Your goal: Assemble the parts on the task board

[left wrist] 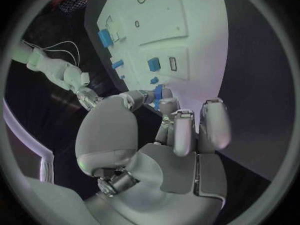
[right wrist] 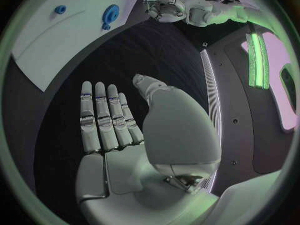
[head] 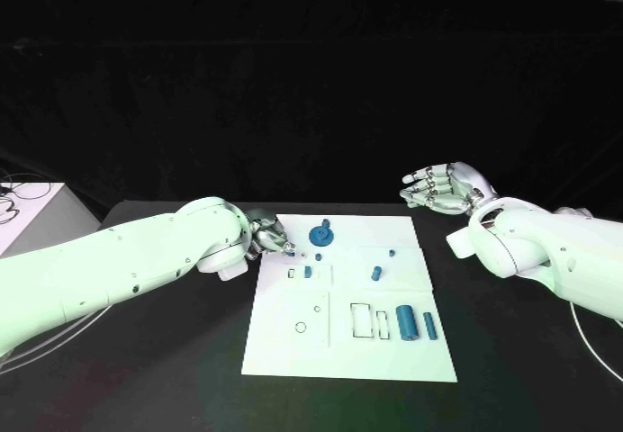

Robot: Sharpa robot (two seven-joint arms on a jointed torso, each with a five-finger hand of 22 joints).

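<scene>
The white task board (head: 350,355) lies mid-table. On it are a blue gear-shaped part (head: 322,237), several small blue parts (head: 375,272) and two blue cylinders (head: 406,319) by outlined slots. My left hand (head: 269,236) sits at the board's far left edge. In the left wrist view its thumb and a finger pinch a small blue part (left wrist: 157,93) just over the board (left wrist: 187,30). My right hand (head: 441,189) hovers past the board's far right corner, fingers apart, palm bare (right wrist: 119,135). The gear (right wrist: 111,14) lies well away from it.
A white box (head: 32,216) with cables stands at the table's far left. The black table (head: 156,378) surrounds the board on all sides. The near left part of the board holds round holes and no parts.
</scene>
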